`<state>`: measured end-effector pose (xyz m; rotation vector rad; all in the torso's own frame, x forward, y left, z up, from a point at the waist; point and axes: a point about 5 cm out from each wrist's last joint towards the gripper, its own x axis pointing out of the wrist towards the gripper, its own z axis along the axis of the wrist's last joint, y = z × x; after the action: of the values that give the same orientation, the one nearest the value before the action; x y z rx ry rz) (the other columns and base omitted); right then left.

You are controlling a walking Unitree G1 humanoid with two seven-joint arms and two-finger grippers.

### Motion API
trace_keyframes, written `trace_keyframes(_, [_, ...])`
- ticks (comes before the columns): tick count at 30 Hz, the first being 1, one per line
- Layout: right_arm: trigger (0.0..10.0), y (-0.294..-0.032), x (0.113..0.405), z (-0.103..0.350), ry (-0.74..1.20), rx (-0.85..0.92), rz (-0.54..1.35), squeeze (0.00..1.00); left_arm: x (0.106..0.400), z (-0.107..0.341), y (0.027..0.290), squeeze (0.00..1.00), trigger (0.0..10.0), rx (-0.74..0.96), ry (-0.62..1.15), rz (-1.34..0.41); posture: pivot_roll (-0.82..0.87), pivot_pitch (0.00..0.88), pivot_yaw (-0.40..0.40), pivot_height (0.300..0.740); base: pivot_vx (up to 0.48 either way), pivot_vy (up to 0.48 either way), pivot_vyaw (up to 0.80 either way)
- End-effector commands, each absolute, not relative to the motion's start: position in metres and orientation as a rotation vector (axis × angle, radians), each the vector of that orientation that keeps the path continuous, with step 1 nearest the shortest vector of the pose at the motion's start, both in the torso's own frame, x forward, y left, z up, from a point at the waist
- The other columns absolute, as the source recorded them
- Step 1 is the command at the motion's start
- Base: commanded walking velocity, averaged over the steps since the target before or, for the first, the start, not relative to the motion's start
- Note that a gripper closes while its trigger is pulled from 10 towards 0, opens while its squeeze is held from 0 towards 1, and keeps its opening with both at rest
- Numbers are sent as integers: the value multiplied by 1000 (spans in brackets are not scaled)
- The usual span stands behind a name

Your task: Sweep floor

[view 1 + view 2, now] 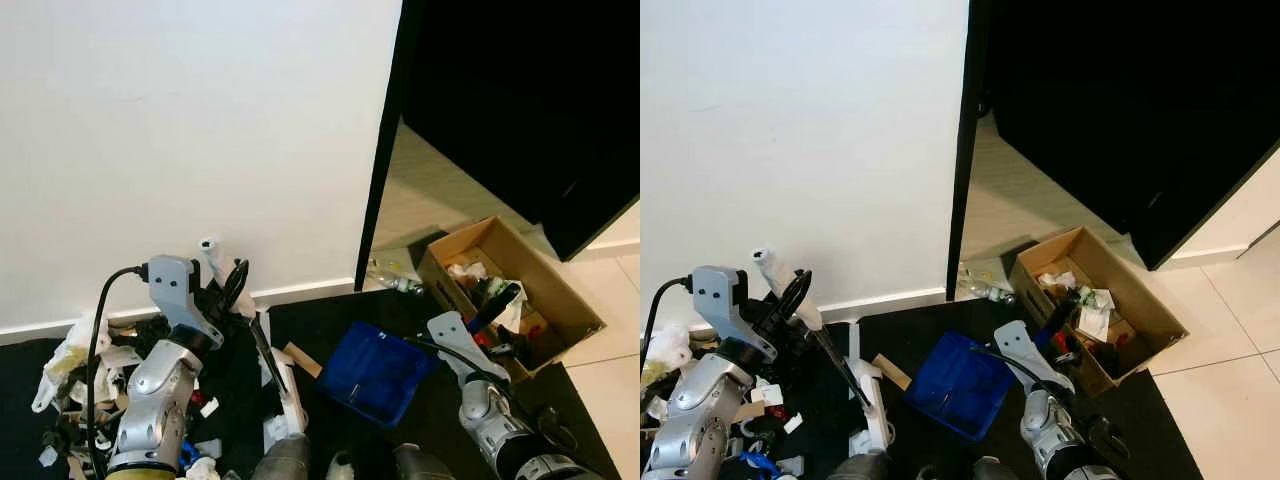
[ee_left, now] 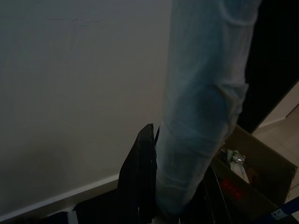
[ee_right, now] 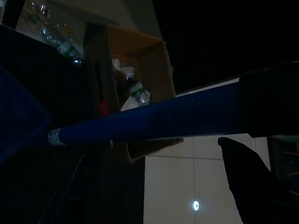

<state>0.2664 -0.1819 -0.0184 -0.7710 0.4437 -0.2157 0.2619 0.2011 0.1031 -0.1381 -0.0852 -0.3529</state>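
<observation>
Broom (image 1: 213, 262): white handle, tip up at lower left of the head view, slanting down to a white head near the bottom edge.
Left gripper (image 1: 232, 285): black fingers pressed around the broom handle (image 2: 201, 116), just in front of the white wall (image 1: 180, 130).
Dustpan (image 1: 375, 372): blue, lower centre, resting on the dark mat (image 1: 320, 325).
Right gripper (image 1: 497, 305): lower right, pinching the dustpan's blue handle (image 3: 154, 116).
Cardboard box (image 1: 555, 290): open, right of the dustpan, holding mixed rubbish.
Litter pile (image 1: 75, 365): scraps and wrappers at lower left beside the left arm.
Plastic bottle (image 1: 395, 280): lying by the black door frame (image 1: 385, 150).
</observation>
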Motion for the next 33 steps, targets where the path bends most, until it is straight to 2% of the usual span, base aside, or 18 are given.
trace_keyframes(1, [10000, -184, 262, -22, 463, -769, -216, 0, 262, 103, 196, 8, 10000, -155, -102, -361, 210, 144, -18, 740, 0, 0, 0])
trace_keyframes(33, [10000, -185, 262, -22, 462, -769, -217, 0, 260, 104, 197, 8, 10000, -151, -104, -356, 226, 148, -21, 740, 0, 0, 0])
